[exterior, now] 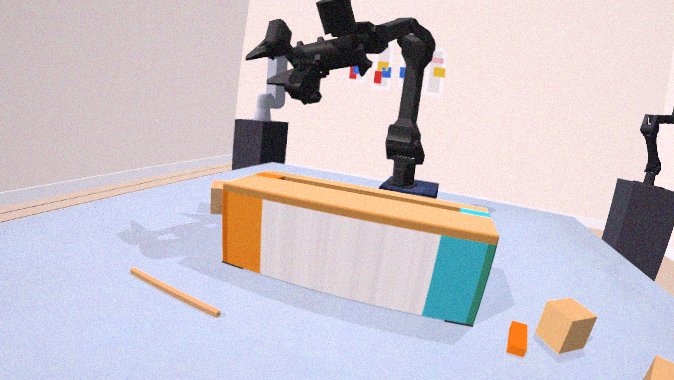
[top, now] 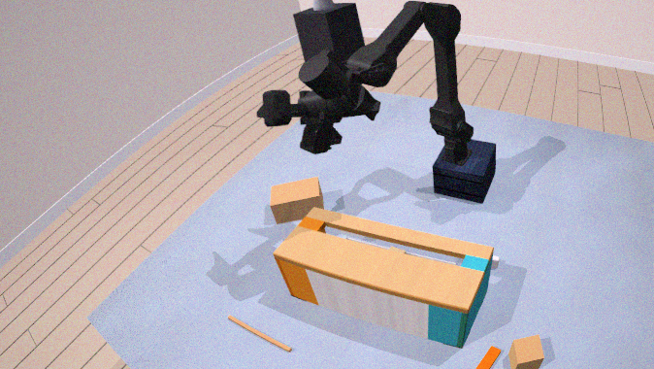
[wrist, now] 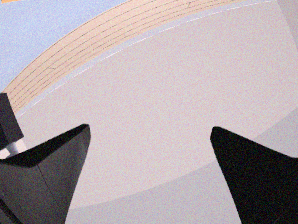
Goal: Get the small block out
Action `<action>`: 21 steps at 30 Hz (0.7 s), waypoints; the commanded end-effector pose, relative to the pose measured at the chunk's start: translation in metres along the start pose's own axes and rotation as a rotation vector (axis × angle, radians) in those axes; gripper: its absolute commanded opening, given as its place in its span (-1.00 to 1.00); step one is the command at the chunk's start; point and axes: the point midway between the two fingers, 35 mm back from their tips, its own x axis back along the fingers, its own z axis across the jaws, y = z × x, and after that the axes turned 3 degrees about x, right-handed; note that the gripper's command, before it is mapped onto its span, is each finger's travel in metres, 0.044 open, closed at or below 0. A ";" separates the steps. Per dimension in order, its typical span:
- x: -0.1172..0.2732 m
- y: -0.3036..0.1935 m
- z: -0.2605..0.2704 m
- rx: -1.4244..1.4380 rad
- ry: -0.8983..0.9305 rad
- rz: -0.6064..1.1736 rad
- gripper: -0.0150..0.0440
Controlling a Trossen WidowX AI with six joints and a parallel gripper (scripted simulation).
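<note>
The box stands upright with a wooden top, an orange end at the left and a teal end at the right. Its top has a long slot. The front looks whitish, and no block or shelf can be made out behind it. A small orange block lies on the table off the teal end; I cannot tell whether it is the task's block. My gripper is open and empty, high above the table behind the box's orange end, pointing away from the box.
A wooden block stands behind the orange end. A thin wooden stick lies in front of the box. A wooden cube is beside the orange block. A white knob sticks out behind the teal end.
</note>
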 end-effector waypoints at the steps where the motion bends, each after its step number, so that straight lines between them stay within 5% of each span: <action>1: 0.001 0.002 -0.001 0.002 -0.005 -0.009 0.86; 10: 0.082 0.111 -0.032 0.112 -0.127 -0.489 0.86; 21: 0.198 0.181 0.008 0.306 0.028 -0.903 0.86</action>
